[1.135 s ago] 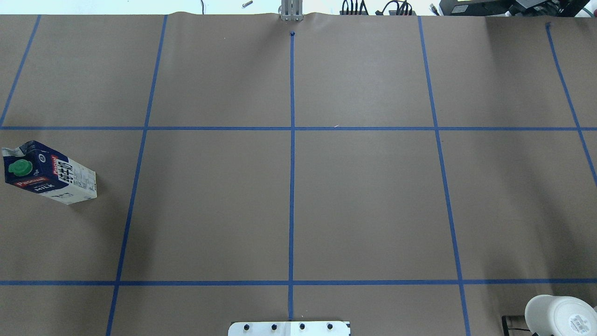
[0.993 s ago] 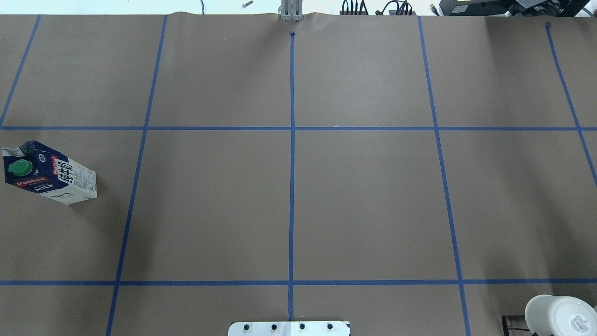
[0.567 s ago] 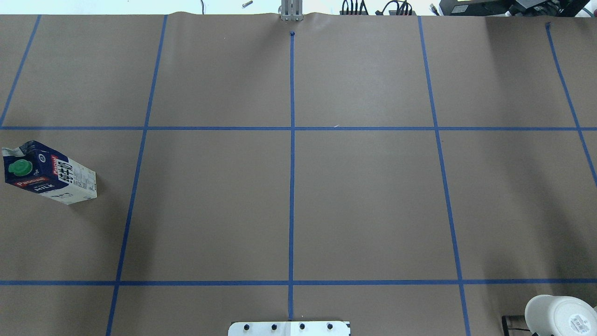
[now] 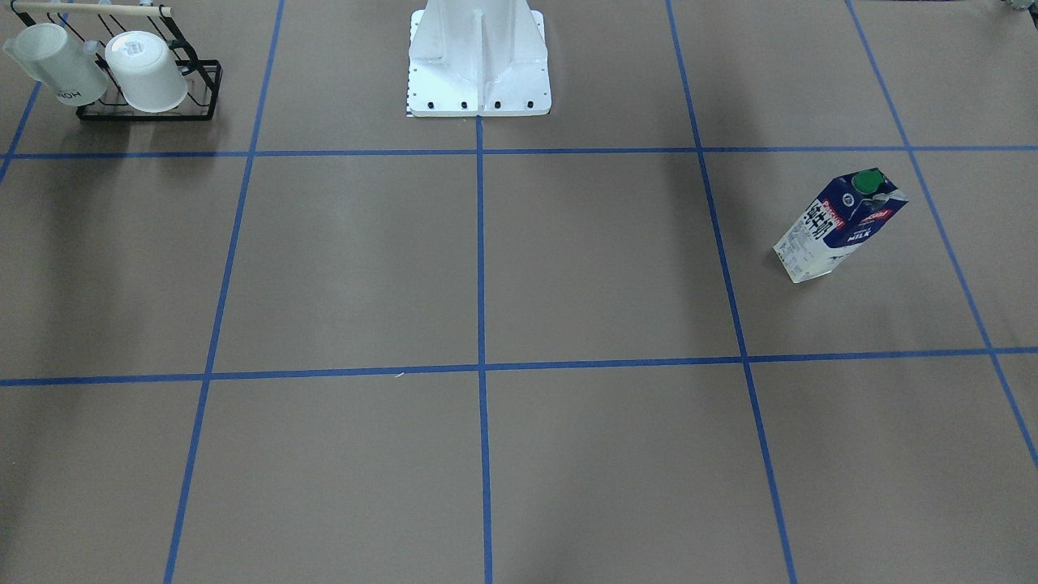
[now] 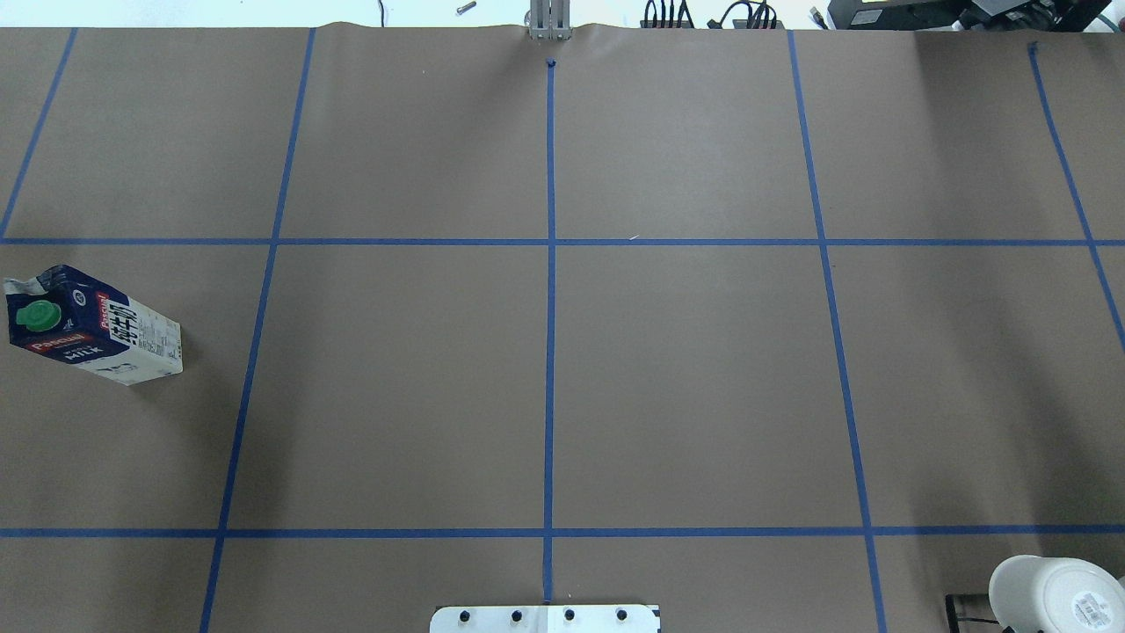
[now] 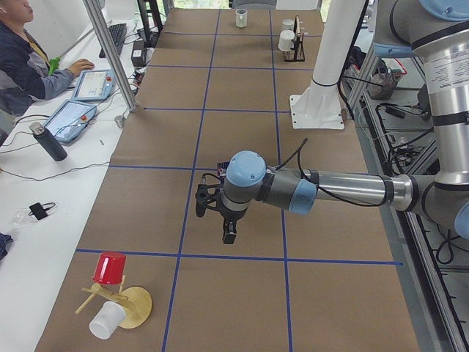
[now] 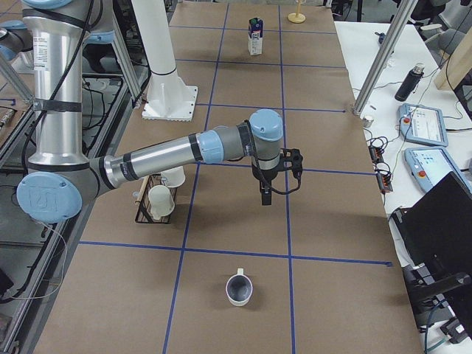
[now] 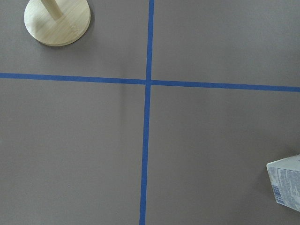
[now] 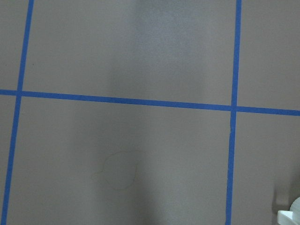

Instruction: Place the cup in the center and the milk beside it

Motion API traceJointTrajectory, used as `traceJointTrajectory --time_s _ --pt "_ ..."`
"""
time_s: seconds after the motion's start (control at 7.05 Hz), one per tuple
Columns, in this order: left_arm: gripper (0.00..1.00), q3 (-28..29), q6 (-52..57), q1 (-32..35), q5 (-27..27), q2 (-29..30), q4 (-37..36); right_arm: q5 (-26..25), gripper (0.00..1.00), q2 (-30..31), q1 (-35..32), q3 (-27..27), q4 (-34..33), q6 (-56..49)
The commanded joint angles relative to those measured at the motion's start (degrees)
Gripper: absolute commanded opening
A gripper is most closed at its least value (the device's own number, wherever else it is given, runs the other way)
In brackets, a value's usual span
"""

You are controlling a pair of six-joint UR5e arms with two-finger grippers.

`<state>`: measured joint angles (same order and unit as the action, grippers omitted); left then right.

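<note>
Nearest the robot's base, the cup hangs tilted on the rack, roughly six o'clock behind the right gripper (spread or pressed together, can't tell), so that arm's closer, while the milk stands upright farther out near the left gripper, equally unreadable.

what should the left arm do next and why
Probably shift the left tool sideways until it is over the milk. The left wrist view catches only a corner of the carton at its lower right edge, so the tool does not look lined up for a grasp. The carton stands upright well off to the robot's left, not near the centre.
</note>
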<state>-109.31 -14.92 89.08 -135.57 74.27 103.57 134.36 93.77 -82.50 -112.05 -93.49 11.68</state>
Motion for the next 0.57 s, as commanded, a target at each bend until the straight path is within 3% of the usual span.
traceJointTrajectory --time_s 0.0,0.43 --pt "0.98 0.2 -0.3 -1.4 0.5 0.6 -0.2 -0.2 1.00 1.0 0.0 -0.5 0.0 -0.5" --pt "0.98 0.7 -2.8 -4.1 0.7 3.1 -0.8 -0.3 1.00 1.7 -1.7 0.4 -0.7 -2.0"
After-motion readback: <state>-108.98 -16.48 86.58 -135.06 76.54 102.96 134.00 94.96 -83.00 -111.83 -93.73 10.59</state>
